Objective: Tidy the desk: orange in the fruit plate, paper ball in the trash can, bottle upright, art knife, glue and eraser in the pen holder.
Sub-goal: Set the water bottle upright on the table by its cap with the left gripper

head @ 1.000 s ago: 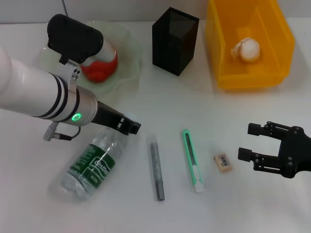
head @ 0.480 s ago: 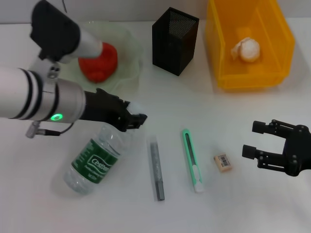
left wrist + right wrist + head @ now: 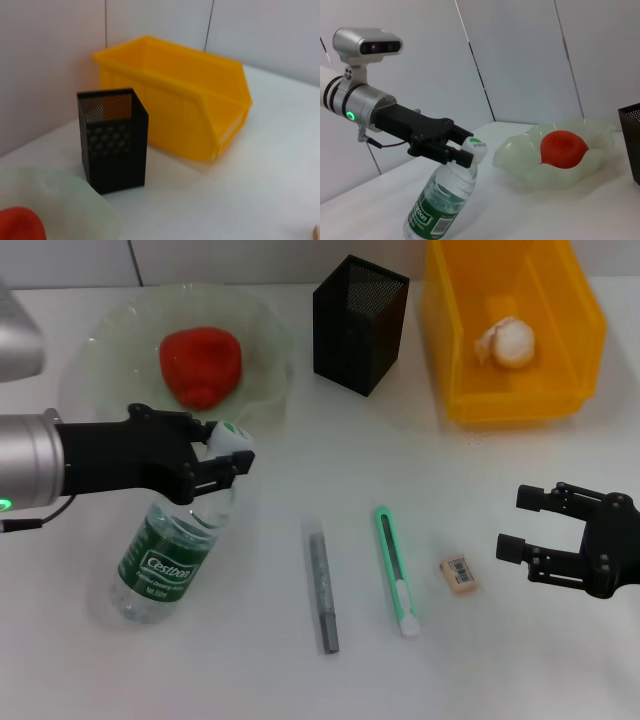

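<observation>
The left gripper [image 3: 222, 455] is clamping the white-capped neck of the clear plastic water bottle with a green label [image 3: 165, 560], which is leaning, base on the white table [image 3: 300, 680]. The right gripper [image 3: 532, 524] is hovering wide open, holding nothing, beside the small eraser [image 3: 459, 574]

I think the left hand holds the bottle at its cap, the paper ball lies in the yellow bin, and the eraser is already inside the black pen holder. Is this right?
Not quite. The eraser is not in the pen holder; the head view shows it lying on the desk between the art knife and the right hand. The rest holds: the left hand grips the bottle at its cap, and the paper ball lies in the yellow bin.
</observation>
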Available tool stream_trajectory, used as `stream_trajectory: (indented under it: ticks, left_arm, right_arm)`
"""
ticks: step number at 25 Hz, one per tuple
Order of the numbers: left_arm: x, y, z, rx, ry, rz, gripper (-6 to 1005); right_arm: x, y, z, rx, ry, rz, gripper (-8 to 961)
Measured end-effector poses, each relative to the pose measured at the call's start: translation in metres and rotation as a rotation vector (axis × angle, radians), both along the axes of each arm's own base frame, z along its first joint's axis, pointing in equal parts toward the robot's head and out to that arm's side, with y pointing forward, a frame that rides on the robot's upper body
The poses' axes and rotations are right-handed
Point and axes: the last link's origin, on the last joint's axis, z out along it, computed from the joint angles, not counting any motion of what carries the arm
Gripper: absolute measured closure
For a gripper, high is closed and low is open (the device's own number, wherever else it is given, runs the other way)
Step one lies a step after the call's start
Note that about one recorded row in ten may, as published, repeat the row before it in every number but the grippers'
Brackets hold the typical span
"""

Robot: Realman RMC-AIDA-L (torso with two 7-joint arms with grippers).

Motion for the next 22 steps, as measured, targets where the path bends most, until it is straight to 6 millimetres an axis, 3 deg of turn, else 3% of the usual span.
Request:
stream_trajectory:
  ticks: [1, 5, 6, 22]
  left_arm:
    - [-0.012, -0.005, 0.011, 0.029, -0.051, -0.032, 552]
    - [-0.012, -0.005, 0.011, 0.029, -0.051, -0.032, 552]
    - [-0.036, -0.009, 0.025, 0.072, -0.174, -0.057, 552]
    - [-0.051, -0.016, 0.048, 0.152, -0.331, -0.123, 553]
  right_arm:
    - [-0.001, 0.0, 0.0, -0.001, 0.001, 0.003, 177]
    - [-0.002, 0.0, 0.0, -0.003, 0.003, 0.008, 177]
    - [-0.002, 0.0, 0.0, -0.004, 0.004, 0.01, 177]
    - [-0.002, 0.001, 0.001, -0.007, 0.005, 0.007, 177]
